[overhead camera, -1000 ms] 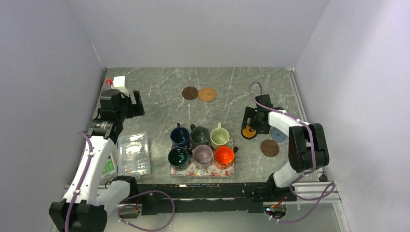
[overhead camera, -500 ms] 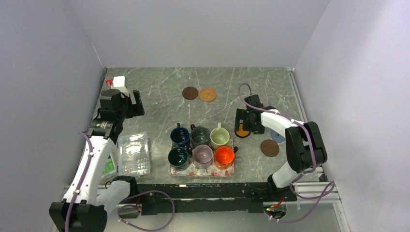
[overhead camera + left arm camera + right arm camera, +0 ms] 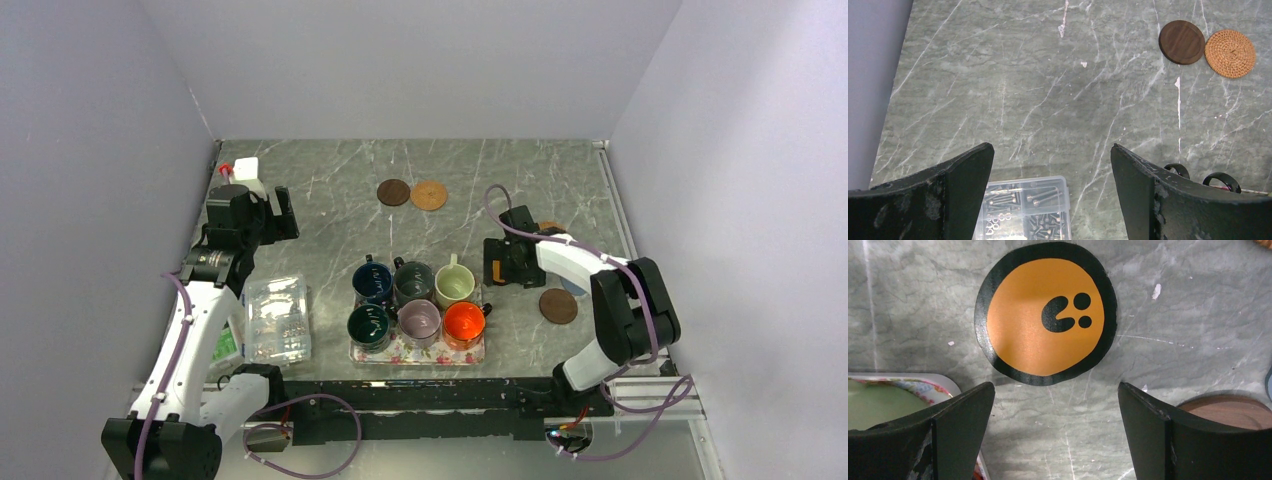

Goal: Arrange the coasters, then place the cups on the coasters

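While the right pincer (image 3: 1055, 432) hung with its jaws spread wide and nothing between them, the black coaster with the orange face (image 3: 1045, 312) lay flat on the worktop (image 3: 1173, 300) just ahead of its fingertips, near a corner of the floral tray (image 3: 943, 382). A brown coaster (image 3: 1228, 412) lay beside the right finger. Six cups (image 3: 419, 321) stood on the tray in two rows of three, none on a coaster. The left pincer (image 3: 1050, 195), likewise released and empty, hovered over the left side of the worktop above a clear box (image 3: 1025, 210) of screws. Farther back, a dark wooden coaster (image 3: 1181, 42) and a woven coaster (image 3: 1230, 53) lay side by side.
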`<action>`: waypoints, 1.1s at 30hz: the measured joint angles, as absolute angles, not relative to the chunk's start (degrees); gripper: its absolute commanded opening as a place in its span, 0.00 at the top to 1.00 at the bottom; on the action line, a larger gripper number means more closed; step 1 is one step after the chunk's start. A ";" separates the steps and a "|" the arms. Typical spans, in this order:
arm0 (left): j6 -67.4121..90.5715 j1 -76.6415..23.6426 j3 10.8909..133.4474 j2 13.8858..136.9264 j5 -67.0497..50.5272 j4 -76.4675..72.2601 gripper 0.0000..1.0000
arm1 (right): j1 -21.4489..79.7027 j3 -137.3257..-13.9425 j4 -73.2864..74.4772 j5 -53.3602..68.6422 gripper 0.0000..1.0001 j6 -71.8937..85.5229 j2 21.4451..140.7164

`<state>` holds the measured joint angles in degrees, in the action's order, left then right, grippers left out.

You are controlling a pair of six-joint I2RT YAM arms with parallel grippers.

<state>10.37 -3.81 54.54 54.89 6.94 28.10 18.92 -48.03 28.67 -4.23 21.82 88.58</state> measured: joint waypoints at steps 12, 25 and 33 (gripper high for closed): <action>10.37 -3.77 54.54 54.89 6.96 28.10 0.06 | 18.98 -51.46 29.26 -5.69 0.04 20.40 92.62; 10.37 -3.77 54.54 54.89 6.98 28.10 0.06 | 18.96 -56.77 28.97 -6.04 0.11 19.03 97.73; 10.37 -3.77 54.54 54.89 6.98 28.10 0.06 | 18.92 -60.20 28.58 -5.98 0.10 18.15 100.68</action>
<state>10.37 -3.77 54.54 54.89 6.98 28.10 18.92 -60.20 28.58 -5.98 18.15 100.68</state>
